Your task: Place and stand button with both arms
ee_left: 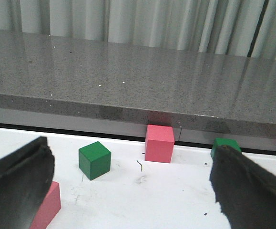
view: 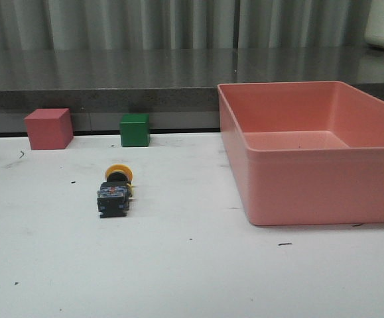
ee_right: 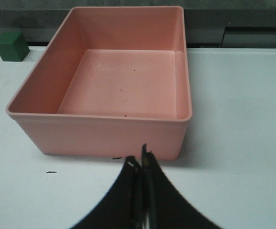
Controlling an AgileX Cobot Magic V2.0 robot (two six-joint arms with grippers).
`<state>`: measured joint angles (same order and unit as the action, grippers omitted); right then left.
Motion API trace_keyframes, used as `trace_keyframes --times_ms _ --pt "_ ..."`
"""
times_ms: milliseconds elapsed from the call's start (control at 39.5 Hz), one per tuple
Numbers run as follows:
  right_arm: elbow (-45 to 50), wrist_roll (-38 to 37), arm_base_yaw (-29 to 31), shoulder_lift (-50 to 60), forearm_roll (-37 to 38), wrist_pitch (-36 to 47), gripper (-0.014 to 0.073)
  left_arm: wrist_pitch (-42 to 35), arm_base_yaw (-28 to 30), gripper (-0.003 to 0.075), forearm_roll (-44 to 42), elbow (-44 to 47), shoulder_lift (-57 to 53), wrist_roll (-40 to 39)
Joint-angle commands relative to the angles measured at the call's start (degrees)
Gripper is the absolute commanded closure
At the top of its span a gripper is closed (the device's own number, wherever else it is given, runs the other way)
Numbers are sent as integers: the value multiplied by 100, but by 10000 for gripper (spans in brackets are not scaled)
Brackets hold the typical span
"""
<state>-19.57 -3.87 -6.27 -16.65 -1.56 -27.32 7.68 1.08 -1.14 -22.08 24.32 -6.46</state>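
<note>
The button (view: 115, 189) lies on its side on the white table in the front view, yellow cap toward the back, black-and-blue base toward the front. It shows in neither wrist view. Neither arm shows in the front view. My left gripper (ee_left: 133, 157) is open and empty, its black fingers (ee_left: 18, 181) wide apart over bare table with cubes beyond. My right gripper (ee_right: 140, 162) is shut and empty, well short of the pink bin's near wall.
A big pink bin (view: 298, 179) stands at the right and is empty in the right wrist view (ee_right: 99, 133). A pink cube (view: 48, 128) and a green cube (view: 134, 130) stand by the back ledge. The left wrist view shows a green cube (ee_left: 94, 160) and a pink cube (ee_left: 159, 143).
</note>
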Motion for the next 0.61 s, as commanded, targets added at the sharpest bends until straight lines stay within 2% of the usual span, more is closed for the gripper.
trace_keyframes --times_ms 0,202,379,506,582 --pt "-117 50 34 44 64 589 664 -490 -1 80 82 -227 147 -42" --pt "-117 50 34 44 64 701 664 -305 -249 80 114 -803 1240 -42" --pt "-117 50 29 44 64 700 664 71 -1106 80 114 -1830 2839 -42" --pt "-117 50 29 44 64 700 664 690 -1735 80 114 -2721 4136 -42" --pt "-117 50 29 44 64 700 664 1315 -2024 80 114 -3367 4806 -42"
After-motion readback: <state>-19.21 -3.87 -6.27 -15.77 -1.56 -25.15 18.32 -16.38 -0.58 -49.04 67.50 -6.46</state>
